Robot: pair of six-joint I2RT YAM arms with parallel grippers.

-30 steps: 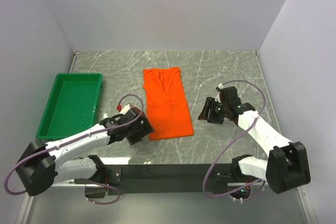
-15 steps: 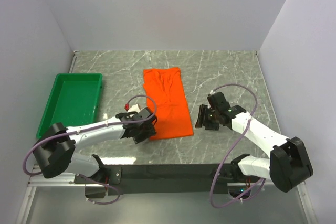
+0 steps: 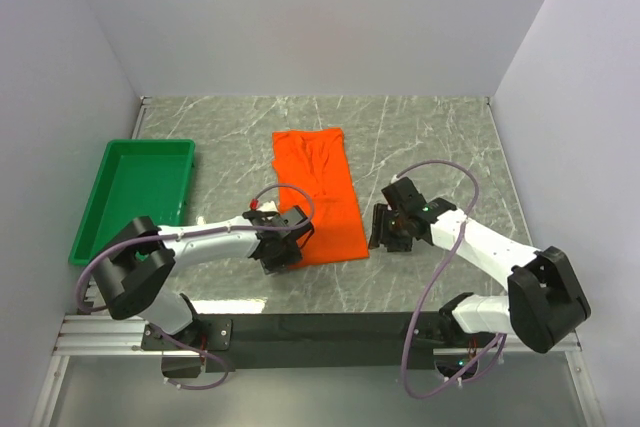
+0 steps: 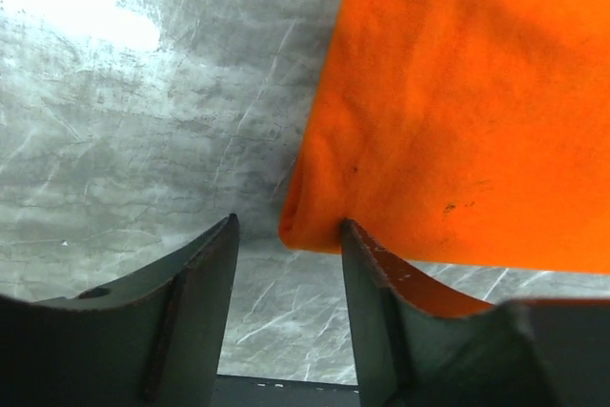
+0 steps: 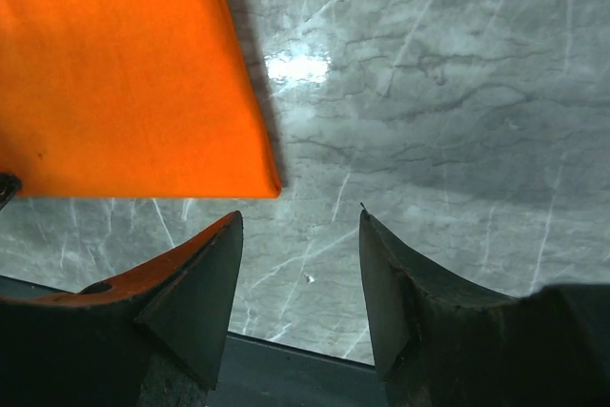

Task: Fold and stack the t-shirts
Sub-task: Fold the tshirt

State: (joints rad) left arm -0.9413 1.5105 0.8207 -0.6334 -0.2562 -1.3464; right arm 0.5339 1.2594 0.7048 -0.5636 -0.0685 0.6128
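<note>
1. Nearest the arm bases, shows the left gripper (image 4: 288, 228) lowered to the near-left corner of the t-shirt (image 3: 318, 202). Finds its jaws narrower than a second ago yet parted, with the corner at the gap between the fingertips and nothing pinched.
2. At the same depth on the other side, shows the right gripper (image 5: 300, 221) advanced leftward to the near-right corner. Keeps its jaws apart at an unchanged width, released, over bare table (image 3: 430, 137) and just short of the cloth.
3. Between the two grippers, locates the near hem flat on the marble, not lifted and not shifted.
4. At mid depth, places the t-shirt as one long, narrow orange strip running away from the arms at the table's centre, apparently already folded in along its length. Sets the green tray (image 3: 140, 197) well apart to the left.
5. Toward the far wall, marks the strip's far end, wrinkled around the collar and untouched by either arm.
6. Reads the change as the set-up for a two-corner pinch on the near hem, probably to carry that hem over toward the far end for the crosswise fold. Calls for both closures to catch every layer at once, or risks a skewed, half-lifted fold.
</note>
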